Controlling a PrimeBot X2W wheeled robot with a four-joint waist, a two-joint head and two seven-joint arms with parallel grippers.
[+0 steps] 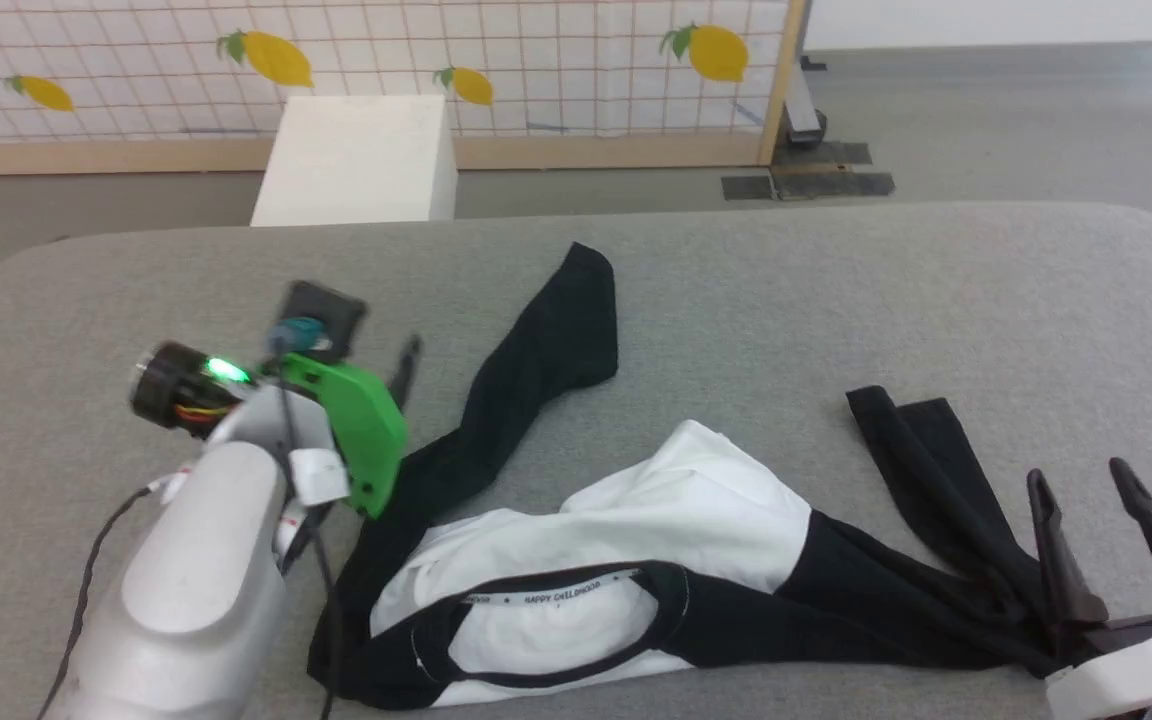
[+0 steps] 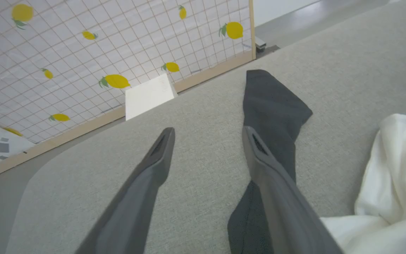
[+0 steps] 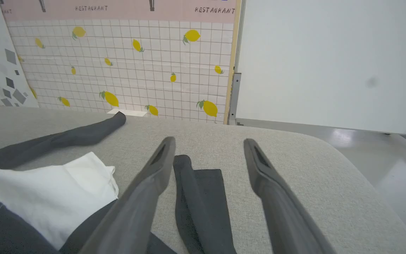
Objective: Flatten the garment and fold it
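A black-and-white raglan garment [image 1: 696, 500] lies rumpled on the grey fabric-covered worktop [image 1: 836, 290], spread from the centre of the head view toward 5 o'clock. Its white body is bunched in the middle. The black-trimmed collar [image 1: 561, 596] faces 6 o'clock, with small print visible inside the neckband. One black sleeve [image 1: 546, 360] runs from the shoulder toward 12 o'clock, its cuff lying short of the worktop's far edge. The other sleeve [image 1: 921, 450] is doubled over on itself at 3 o'clock.

The left tool [image 2: 208, 130], at 9 o'clock in the head view on an arm carrying a green bracket [image 1: 361, 430], has its two dark fingers spread wide with nothing between them. In its wrist view one finger overlaps the long sleeve, though contact cannot be judged. The right tool [image 1: 1078, 472], at 4 o'clock, is also spread wide and empty. In the right wrist view the doubled sleeve lies on the fabric between its fingers.

Beyond the worktop at 12 o'clock stand a white box [image 1: 356, 160] and a lemon-patterned grid panel [image 1: 536, 60].
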